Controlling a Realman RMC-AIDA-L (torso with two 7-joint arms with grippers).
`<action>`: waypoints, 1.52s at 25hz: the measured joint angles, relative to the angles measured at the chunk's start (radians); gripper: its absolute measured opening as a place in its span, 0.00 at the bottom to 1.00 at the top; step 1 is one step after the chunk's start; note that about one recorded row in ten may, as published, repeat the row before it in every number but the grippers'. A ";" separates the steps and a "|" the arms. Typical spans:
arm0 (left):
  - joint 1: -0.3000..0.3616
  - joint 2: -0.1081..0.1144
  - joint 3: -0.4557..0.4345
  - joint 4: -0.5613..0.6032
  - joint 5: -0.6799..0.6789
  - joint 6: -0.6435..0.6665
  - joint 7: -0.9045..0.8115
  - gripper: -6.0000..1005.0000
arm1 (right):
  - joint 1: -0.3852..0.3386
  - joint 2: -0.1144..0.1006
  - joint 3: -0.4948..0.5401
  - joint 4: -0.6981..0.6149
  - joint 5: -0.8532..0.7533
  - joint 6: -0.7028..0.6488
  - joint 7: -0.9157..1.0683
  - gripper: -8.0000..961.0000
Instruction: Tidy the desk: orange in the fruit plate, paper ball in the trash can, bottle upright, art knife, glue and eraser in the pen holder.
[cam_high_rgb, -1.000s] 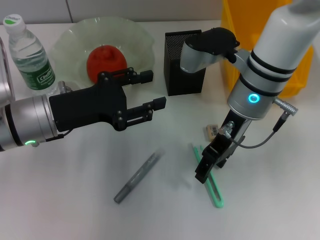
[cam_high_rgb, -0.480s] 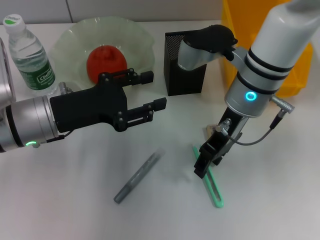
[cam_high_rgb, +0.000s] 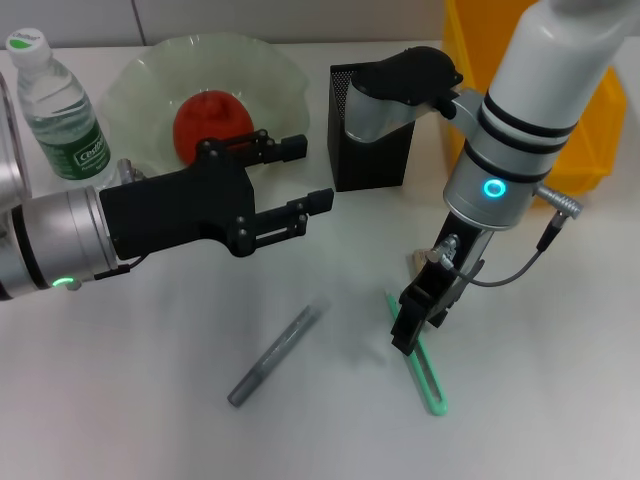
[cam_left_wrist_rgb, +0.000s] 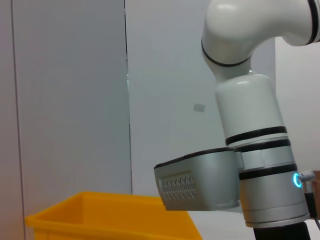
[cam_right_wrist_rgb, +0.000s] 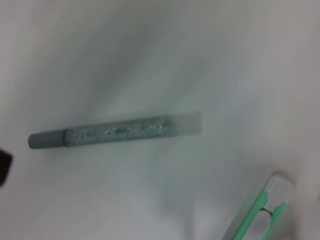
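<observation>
The orange (cam_high_rgb: 211, 123) lies in the pale-green fruit plate (cam_high_rgb: 140, 75) at the back left, and the bottle (cam_high_rgb: 58, 108) stands upright beside it. On the desk (cam_high_rgb: 150, 420), the grey glue (cam_high_rgb: 274, 354) (cam_right_wrist_rgb: 116, 132) lies in front of centre. The mint-green art knife (cam_high_rgb: 425, 372) (cam_right_wrist_rgb: 261, 214) lies to its right. My right gripper (cam_high_rgb: 408, 330) hangs point-down right over the knife's far end. The beige eraser (cam_high_rgb: 417, 263) peeks out behind that wrist. My left gripper (cam_high_rgb: 305, 176) hovers open and empty in front of the plate. No paper ball is in view.
The black mesh pen holder (cam_high_rgb: 369, 128) stands at the back centre, and my right arm's wrist camera housing passes over it. The yellow trash can (cam_high_rgb: 590, 130) (cam_left_wrist_rgb: 112, 220) fills the back right corner behind that arm.
My right arm has drifted slightly left, and its gripper now covers more of the eraser. The left arm has barely moved.
</observation>
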 joint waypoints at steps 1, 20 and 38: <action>-0.001 0.000 0.000 0.000 -0.001 -0.010 0.000 0.62 | 0.000 0.000 0.000 0.002 0.000 0.004 -0.002 0.61; -0.038 -0.003 0.004 -0.056 -0.024 -0.037 0.025 0.62 | -0.009 0.000 -0.027 0.008 0.002 0.040 -0.016 0.61; -0.043 -0.003 0.009 -0.070 -0.041 -0.038 0.039 0.62 | -0.012 -0.001 -0.026 0.035 0.027 0.088 -0.018 0.61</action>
